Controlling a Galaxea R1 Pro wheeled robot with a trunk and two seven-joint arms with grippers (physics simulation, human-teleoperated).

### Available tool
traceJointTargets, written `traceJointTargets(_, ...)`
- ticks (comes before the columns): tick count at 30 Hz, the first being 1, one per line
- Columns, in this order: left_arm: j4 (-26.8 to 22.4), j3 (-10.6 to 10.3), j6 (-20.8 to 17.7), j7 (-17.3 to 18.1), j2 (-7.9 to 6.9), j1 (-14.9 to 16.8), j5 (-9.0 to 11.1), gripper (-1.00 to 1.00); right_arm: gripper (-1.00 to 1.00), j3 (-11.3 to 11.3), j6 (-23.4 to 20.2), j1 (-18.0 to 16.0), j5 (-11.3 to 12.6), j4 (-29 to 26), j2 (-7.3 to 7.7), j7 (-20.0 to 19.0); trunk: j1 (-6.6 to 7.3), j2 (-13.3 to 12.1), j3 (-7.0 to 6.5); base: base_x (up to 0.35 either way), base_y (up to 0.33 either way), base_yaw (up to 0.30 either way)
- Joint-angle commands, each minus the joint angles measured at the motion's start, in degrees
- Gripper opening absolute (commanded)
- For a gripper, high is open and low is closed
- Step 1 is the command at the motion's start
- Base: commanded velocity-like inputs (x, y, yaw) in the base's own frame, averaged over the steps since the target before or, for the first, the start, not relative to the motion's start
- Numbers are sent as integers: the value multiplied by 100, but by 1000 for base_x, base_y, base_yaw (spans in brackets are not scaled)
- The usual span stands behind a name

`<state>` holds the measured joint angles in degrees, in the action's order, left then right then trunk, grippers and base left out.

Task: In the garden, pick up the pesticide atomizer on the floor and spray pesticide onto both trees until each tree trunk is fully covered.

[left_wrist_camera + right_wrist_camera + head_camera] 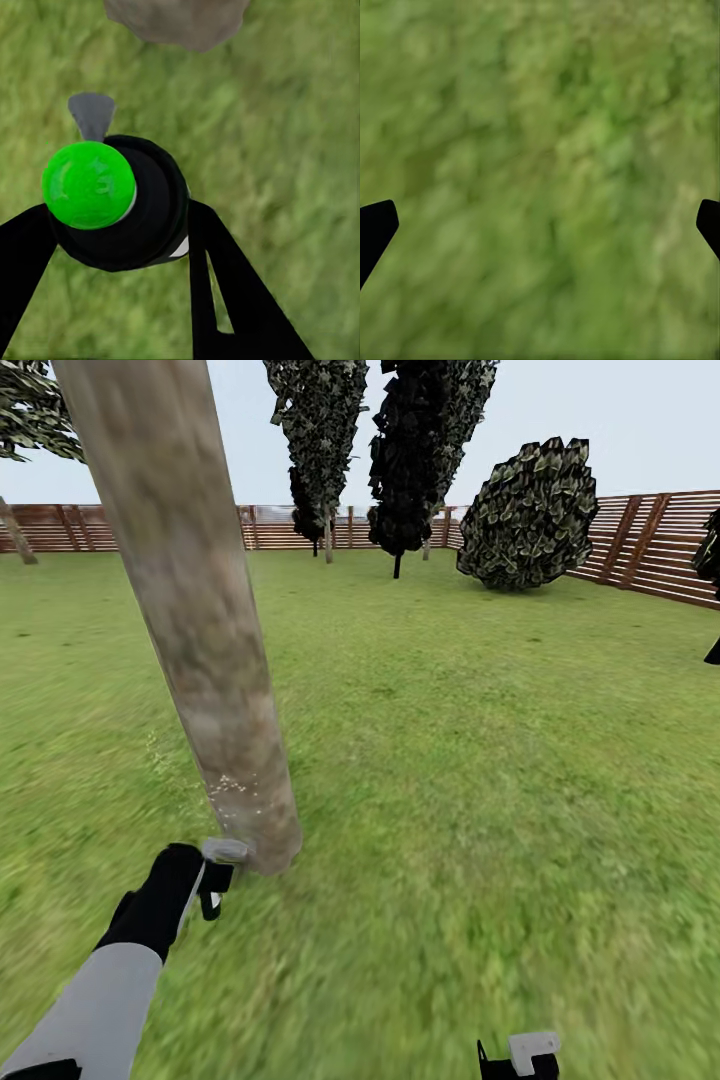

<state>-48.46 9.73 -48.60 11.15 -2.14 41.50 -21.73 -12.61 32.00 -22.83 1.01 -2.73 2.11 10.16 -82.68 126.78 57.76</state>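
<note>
Your left gripper [120, 225] is clamped on the atomizer [127, 210], one black finger [232, 292] on each side of its dark body. The atomizer is the only container here: one green cap [88, 184] on top, one grey nozzle [91, 114] pointing toward the trunk base, one small white mark at the body's edge. You cannot tell its fill level; the body is opaque.

In the head view the left gripper [212, 880] sits low over the grass [480, 780], with the atomizer [222, 860] just beside the foot of the trunk [190, 610]. One thick grey-brown trunk stands close, leaning in the picture. A patch of pale specks [232, 785] shows on the bark just above the nozzle, probably spray, though the render is too coarse to be sure.

Your right gripper [520, 1058] is at the head view's lower edge. In the right wrist view its two fingertips [375, 229] stand wide apart, nothing between them, grass beneath.

In the background: at least four narrow dark trees [420, 450], one round bush [530, 515], one slatted fence [650, 545].
</note>
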Motion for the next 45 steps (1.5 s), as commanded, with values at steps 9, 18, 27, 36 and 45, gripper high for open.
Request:
traceJointTargets(9, -81, 23, 277, 74, -109, 42, 25, -100, 100, -48, 8, -2, 9, 3, 0, 38, 1, 2, 4, 0, 0, 0)
traceJointTargets(18, -107, 12, 272, 84, -219, 41, 45, -100, 100, -48, 7, -2, 8, 5, 0, 38, 1, 2, 4, 32, -77, 0)
traceJointTargets(27, -180, 14, 267, 75, -195, 147, 36, -100, 100, -48, 3, -2, 8, 2, 0, 38, 1, 2, 4, -88, -222, 1)
traceJointTargets(36, -584, 3, -305, 71, -274, 257, 25, -100, 100, -48, 4, -2, 10, 4, 0, 38, 1, 2, 4, -28, -17, 215)
traceJointTargets(45, -493, -39, -285, 36, -227, 244, -4, -100, 100, -40, 4, -2, 11, 1, 0, 38, 1, 2, 4, -18, -244, 17)
